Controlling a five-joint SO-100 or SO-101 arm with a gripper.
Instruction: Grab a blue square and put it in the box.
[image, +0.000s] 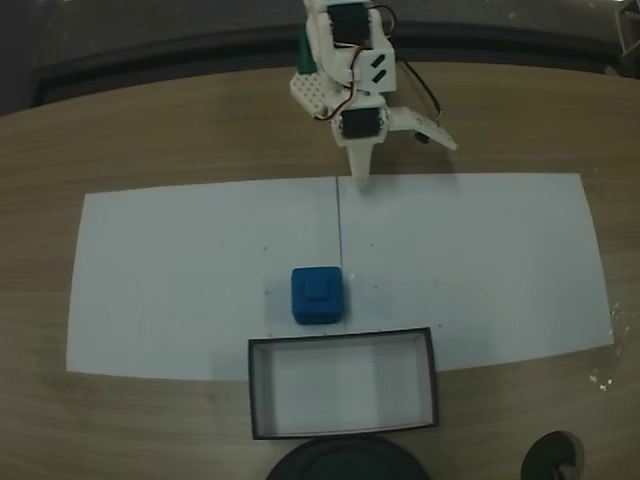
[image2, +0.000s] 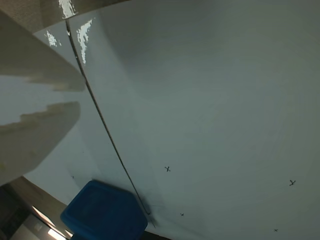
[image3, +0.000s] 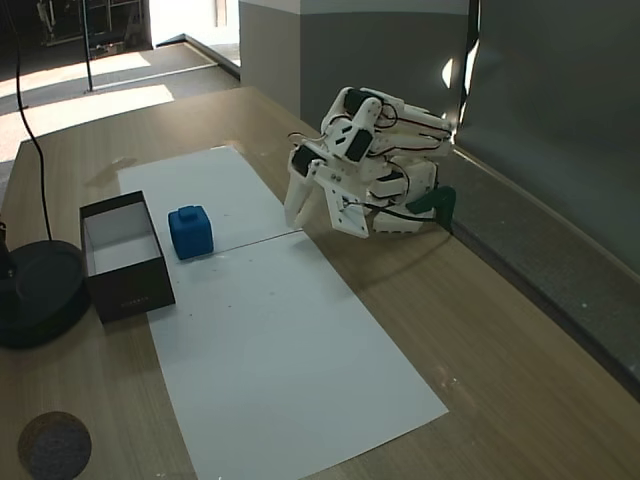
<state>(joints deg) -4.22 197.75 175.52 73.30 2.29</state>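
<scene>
On the white paper, the blue square sits just beside the box; the gripper is spread open, well apart from it.

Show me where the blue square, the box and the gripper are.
blue square (image: 318, 294): a fixed view, raised top.
box (image: 343, 341): a fixed view, far wall's rim.
gripper (image: 383, 170): a fixed view, between the fingertips.
</scene>
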